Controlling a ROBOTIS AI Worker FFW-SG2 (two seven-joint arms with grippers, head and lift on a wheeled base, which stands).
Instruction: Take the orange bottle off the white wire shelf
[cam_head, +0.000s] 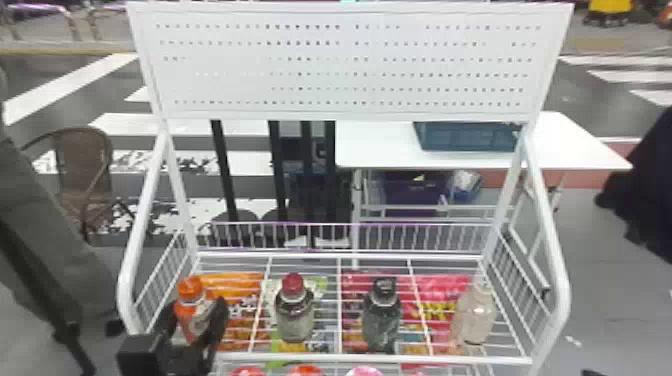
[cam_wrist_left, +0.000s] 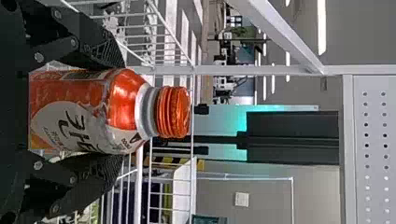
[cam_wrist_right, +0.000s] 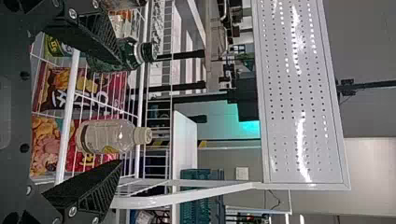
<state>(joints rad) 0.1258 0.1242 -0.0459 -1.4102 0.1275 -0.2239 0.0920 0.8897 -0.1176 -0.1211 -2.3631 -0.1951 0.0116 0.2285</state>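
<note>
Left gripper (cam_head: 197, 301) pinches the orange bottle (cam_head: 187, 320), a finger on either side; bottle is upright at the left end of the shelf (cam_head: 375, 358). Whether its base touches the wires, cannot tell. Right gripper (cam_wrist_right: 120, 115) has its fingers spread. Shelf is white wire, with a perforated panel (cam_head: 350, 67) above the rear. Behind it stands a white table (cam_head: 375, 150) bearing a teal crate (cam_head: 465, 137). Snack bags (cam_head: 235, 283) lie below the wires. Rightward from the orange bottle: red-capped bottle (cam_head: 295, 317), black-capped bottle (cam_head: 382, 320), clear bottle (cam_head: 472, 315), all spaced apart.
</note>
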